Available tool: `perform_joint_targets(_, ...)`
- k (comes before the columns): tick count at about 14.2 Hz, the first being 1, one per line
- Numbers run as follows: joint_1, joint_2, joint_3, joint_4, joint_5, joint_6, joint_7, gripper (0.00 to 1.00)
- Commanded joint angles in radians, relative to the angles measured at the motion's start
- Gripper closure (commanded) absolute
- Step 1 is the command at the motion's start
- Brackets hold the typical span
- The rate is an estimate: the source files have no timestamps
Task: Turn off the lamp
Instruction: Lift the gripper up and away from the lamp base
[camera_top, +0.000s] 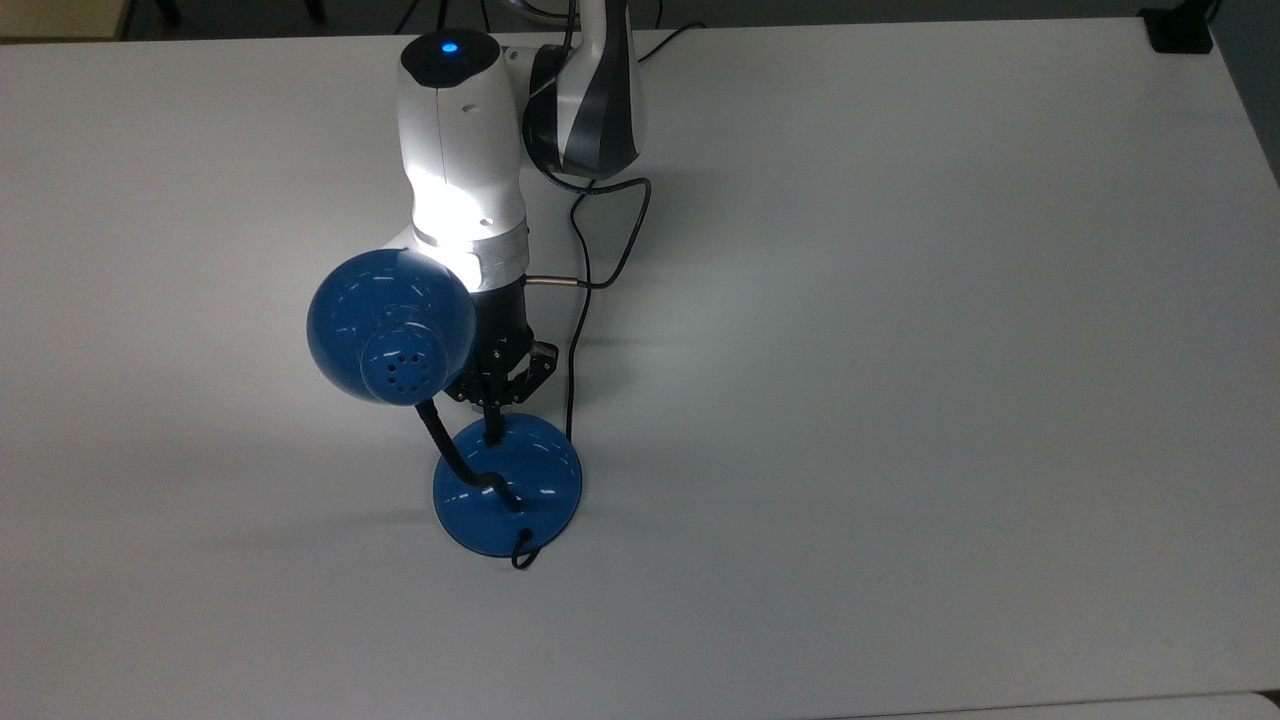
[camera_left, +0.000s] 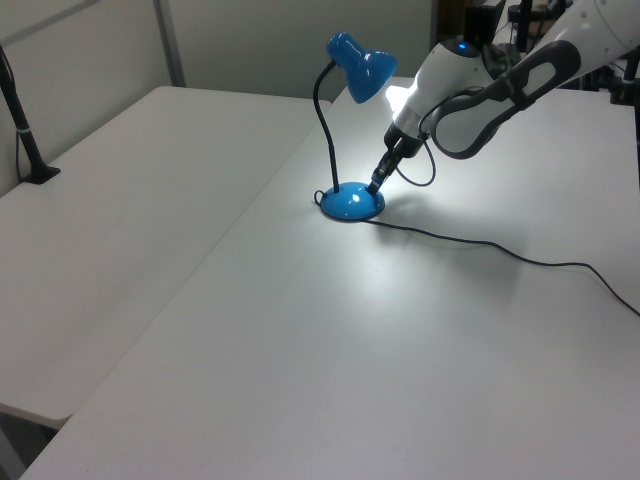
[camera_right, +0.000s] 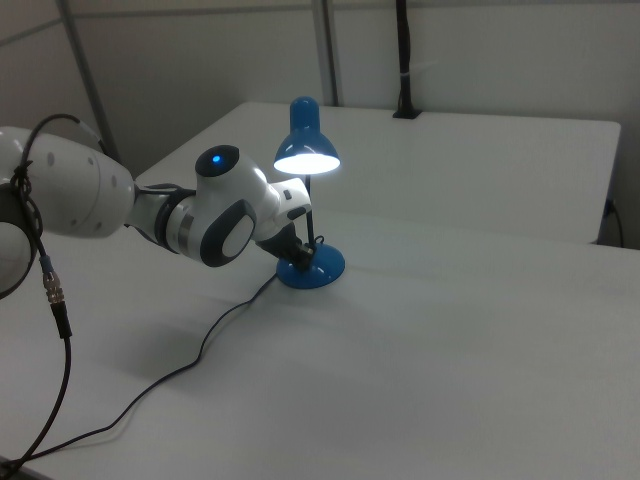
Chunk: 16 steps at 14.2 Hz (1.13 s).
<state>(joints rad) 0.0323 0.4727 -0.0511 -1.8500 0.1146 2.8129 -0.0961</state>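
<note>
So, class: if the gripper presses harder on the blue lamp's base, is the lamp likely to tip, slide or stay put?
The lamp probably stays put: its domed base is wide and sits flat on the table. It might slide a little, since the base looks glossy and the table smooth. Tipping seems unlikely, though the shade hangs high on a thin gooseneck, which may wobble under the gripper.

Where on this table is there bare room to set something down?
The table is bare across the top view's right, from the cord to the far edge, and along the top view's left and bottom. It is crowded where the gripper meets the lamp.
</note>
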Motion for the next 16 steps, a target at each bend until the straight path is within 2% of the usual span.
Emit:
perform_joint_targets(1, 0.008, 0.018, -0.006, -0.017, 0.014, 0.020, 0.006, 1.00)
perform_joint_targets(6, 0.003, 0.015, -0.007, -0.067, 0.013, 0.010, -0.005, 1.00)
perform_joint_targets(9, -0.006, -0.026, -0.009, -0.107, 0.008, -0.021, -0.019, 1.00)
perform_joint_targets(13, -0.045, -0.146, -0.012, -0.098, 0.007, -0.355, -0.126, 1.00)
perform_joint_targets(14, -0.049, -0.182, -0.015, -0.098, 0.004, -0.439, -0.149, 0.98)
perform_joint_targets(15, -0.055, -0.219, -0.015, -0.098, 0.001, -0.522, -0.168, 0.88)
perform_joint_targets(16, -0.066, -0.254, -0.016, -0.091, -0.006, -0.611, -0.183, 0.69)
